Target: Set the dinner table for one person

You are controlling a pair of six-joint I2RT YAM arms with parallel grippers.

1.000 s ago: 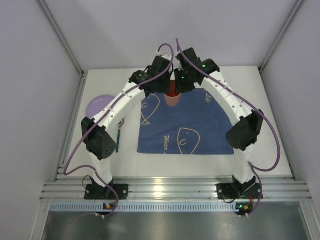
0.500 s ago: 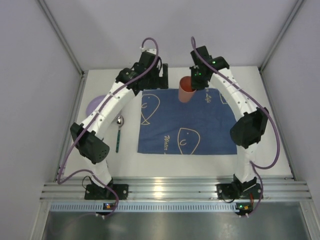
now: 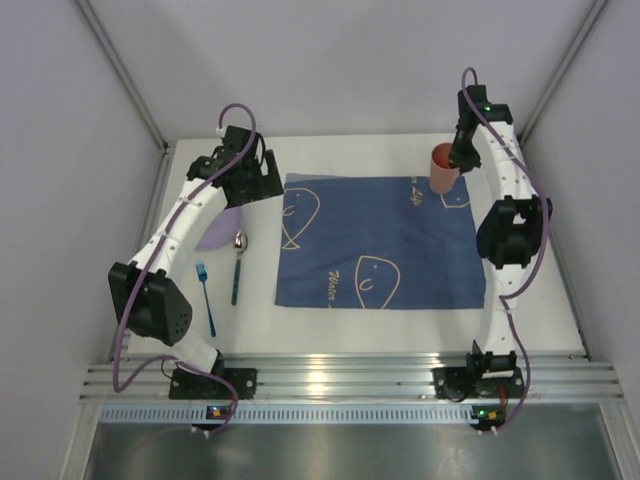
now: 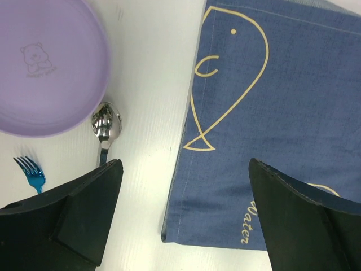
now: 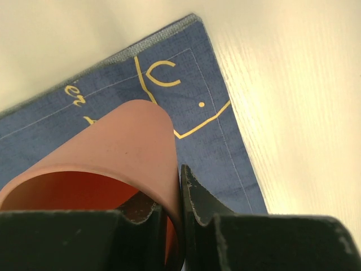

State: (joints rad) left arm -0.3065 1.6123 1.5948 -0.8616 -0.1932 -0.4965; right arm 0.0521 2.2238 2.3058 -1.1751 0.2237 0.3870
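White matte surface (image 3: pixel 330 325) spreads beneath both your arms, carrying a blue cloth (image 3: pixel 380 240). Your right claw (image 5: pixel 179 186) pinches the wall of a terracotta cup (image 5: pixel 130 141) over the cloth's far right corner. Your left claw (image 4: pixel 183 169) hangs wide open and empty above the cloth's left edge, near the purple plate (image 4: pixel 48 62), spoon (image 4: pixel 105 124) and fork (image 4: pixel 31 172) lying on the bare surface.

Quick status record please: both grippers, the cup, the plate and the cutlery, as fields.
left gripper: fingers open, empty, above cloth's left edge
right gripper: shut on cup's wall
cup: over cloth's far right corner; resting or lifted unclear
plate: purple, on dinner table left of cloth
spoon: between fork and cloth
fork: blue, left of spoon
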